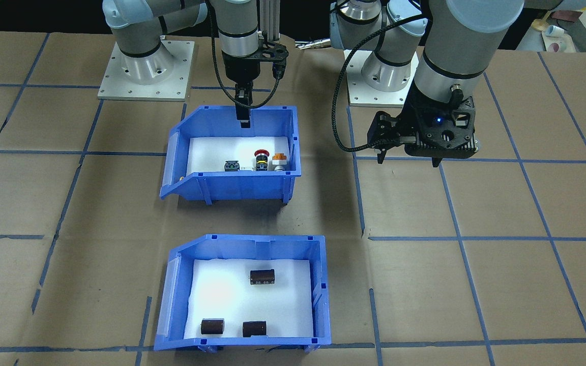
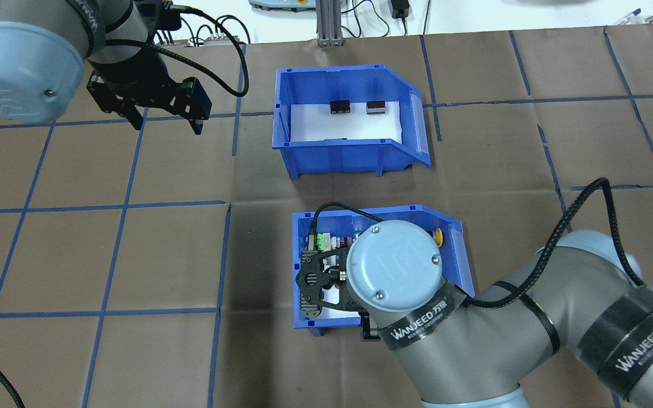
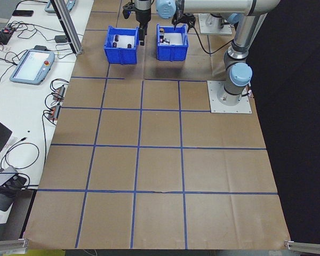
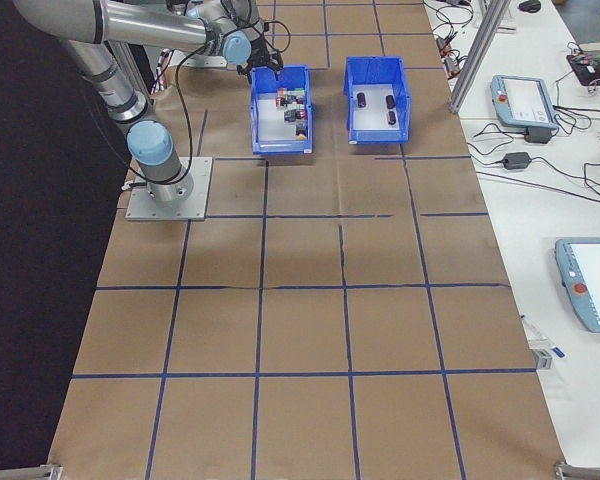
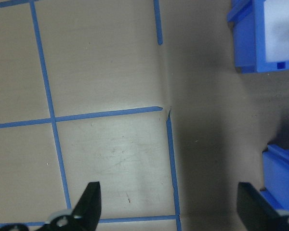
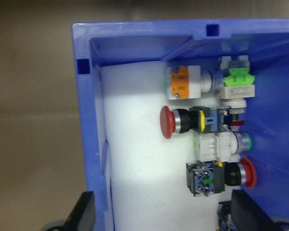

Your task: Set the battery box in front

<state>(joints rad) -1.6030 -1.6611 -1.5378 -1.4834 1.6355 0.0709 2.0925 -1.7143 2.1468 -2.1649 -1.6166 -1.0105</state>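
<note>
Spread wide and empty, both the left gripper (image 1: 409, 158) and right gripper (image 6: 161, 211) leave the battery box (image 1: 244, 295), lower centre, untouched: probably light, rigid plastic, best pinched by a side wall.

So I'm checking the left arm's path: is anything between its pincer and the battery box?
Nothing visible. The left pincer hangs open over bare table, and the stretch to the battery box holds only paper and tape lines. The switch bin sits nearer the robot, off that line, under the right pincer.
</note>
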